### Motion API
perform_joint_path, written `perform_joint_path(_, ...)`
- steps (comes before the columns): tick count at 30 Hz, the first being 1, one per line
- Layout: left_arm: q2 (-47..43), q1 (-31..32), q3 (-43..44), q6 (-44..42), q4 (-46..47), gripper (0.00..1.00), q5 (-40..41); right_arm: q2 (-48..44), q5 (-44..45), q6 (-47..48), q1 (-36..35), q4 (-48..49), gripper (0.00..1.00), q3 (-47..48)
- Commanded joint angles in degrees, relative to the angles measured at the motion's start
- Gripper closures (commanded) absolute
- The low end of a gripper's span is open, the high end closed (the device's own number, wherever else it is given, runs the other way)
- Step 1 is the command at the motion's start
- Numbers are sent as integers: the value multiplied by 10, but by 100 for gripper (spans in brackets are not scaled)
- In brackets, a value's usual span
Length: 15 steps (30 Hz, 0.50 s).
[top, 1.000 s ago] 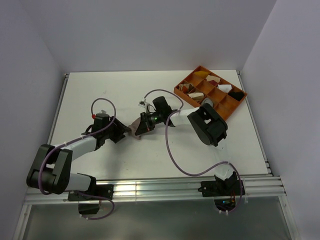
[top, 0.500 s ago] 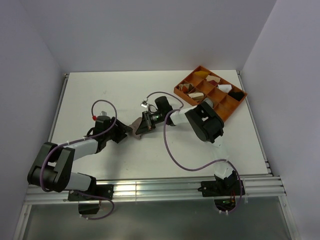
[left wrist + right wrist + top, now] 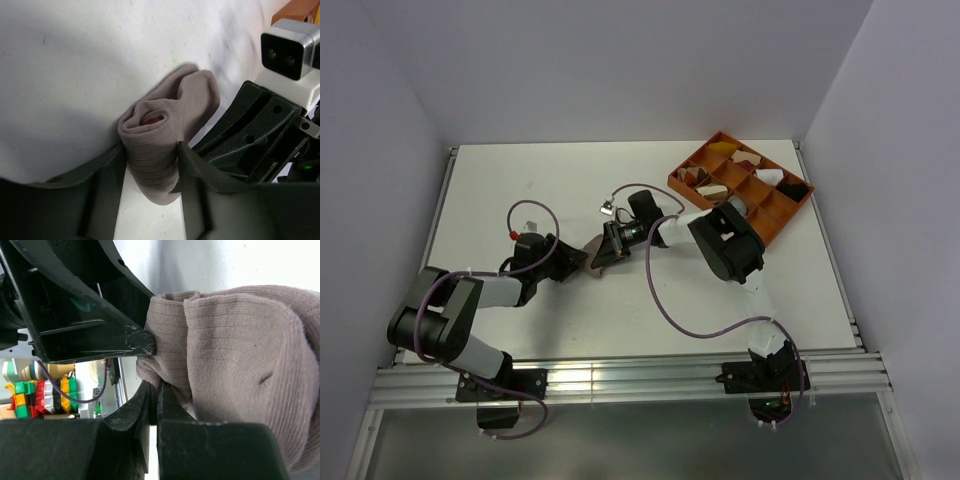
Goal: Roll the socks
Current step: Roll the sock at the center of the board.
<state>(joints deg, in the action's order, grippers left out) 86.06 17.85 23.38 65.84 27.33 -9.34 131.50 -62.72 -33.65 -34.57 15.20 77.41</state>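
Observation:
The socks [image 3: 594, 251] lie as one pinkish-tan bundle at mid table, between both grippers. In the left wrist view the socks [image 3: 156, 150] are a tight roll with a spot of red showing in its open end. My left gripper [image 3: 151, 150] has one finger [image 3: 107, 185] on each side of the roll, both against the knit. In the right wrist view the socks [image 3: 240, 355] fill the right half, and my right gripper [image 3: 156, 390] is shut on a fold at the lower edge. No separate grey sock can be made out.
An orange divided tray [image 3: 780, 228] with small cloth bundles stands at the back right. The right arm's cable [image 3: 665, 310] loops over the table in front of it. The two grippers [image 3: 588, 257] nearly touch each other at the bundle.
The left arm's elbow has swung right and closer to the table, with its gripper staying at the bundle. The left jaws have narrowed a little onto the roll. The right arm barely moved.

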Motion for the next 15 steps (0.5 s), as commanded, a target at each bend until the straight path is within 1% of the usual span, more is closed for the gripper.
perform_joint_path(1,25,5,-14,-8,-5,56,-1,41,68,18,4,-60,100,2)
perform_joint_path(3,31,6,-9,-13,-17,64,0,36,73,17,4,-59,100,0)
perform_joint_path(4,31,7,-8,-15,-23,72,2,34,73,18,4,-59,100,1)
perform_joint_path(6,31,9,-1,-24,-40,81,5,28,77,24,5,-66,100,3)
perform_joint_path(7,31,9,2,-26,-48,89,6,25,80,25,5,-68,100,4)
perform_joint_path(8,31,10,9,-32,-57,93,9,23,82,27,5,-69,99,3)
perform_joint_path(10,31,11,18,-38,-84,98,10,6,95,33,5,-73,95,0)
perform_joint_path(12,35,14,42,-55,-112,100,14,-12,111,49,4,-83,87,-9)
perform_joint_path(13,37,15,65,-61,-157,100,20,-32,138,60,4,-98,83,-9)
perform_joint_path(14,42,17,76,-73,-178,100,24,-45,152,71,4,-109,76,-12)
perform_joint_path(15,44,20,88,-79,-199,100,34,-60,183,88,2,-121,71,-17)
